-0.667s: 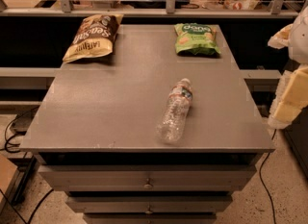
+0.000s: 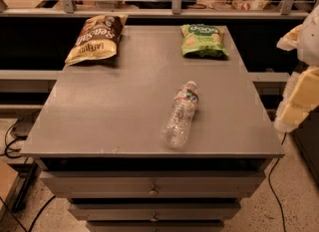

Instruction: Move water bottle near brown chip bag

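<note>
Meanwhile my pale gripper, grasp I cannot tell, hangs right of the clear crinkled plastic water bottle, dark brown crinkly chip bag far left.

- Saw clear, crinkled plastic in the water bottle.
- Found crinkly, shiny film on the brown chip bag.
- Noted a smooth, matt top on the table.
- Spotted the gripper, pale and matt, off the table's right edge.
</note>
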### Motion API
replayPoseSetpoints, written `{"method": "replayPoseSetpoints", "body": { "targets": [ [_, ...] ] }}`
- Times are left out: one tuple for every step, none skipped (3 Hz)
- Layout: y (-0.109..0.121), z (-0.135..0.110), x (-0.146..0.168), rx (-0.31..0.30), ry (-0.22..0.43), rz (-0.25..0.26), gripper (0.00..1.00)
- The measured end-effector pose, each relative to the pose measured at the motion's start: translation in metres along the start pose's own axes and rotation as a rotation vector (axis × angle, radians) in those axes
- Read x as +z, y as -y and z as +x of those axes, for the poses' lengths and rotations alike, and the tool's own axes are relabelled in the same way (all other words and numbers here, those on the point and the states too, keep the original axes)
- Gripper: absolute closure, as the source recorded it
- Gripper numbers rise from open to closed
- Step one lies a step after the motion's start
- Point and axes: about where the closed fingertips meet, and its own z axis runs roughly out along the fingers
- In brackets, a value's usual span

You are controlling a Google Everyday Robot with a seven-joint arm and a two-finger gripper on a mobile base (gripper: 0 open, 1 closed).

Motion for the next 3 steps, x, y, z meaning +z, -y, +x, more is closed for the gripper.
{"method": "replayPoseSetpoints", "body": {
  "targets": [
    [0.001,-0.022,0.011,0.087,0.049,-0.034,0.0],
    [-0.001,-0.054,0.029,0.173,0.1,-0.08,0.0],
    [-0.01,-0.107,0.041,0.184,0.175,-0.146,0.0]
  ]
}}
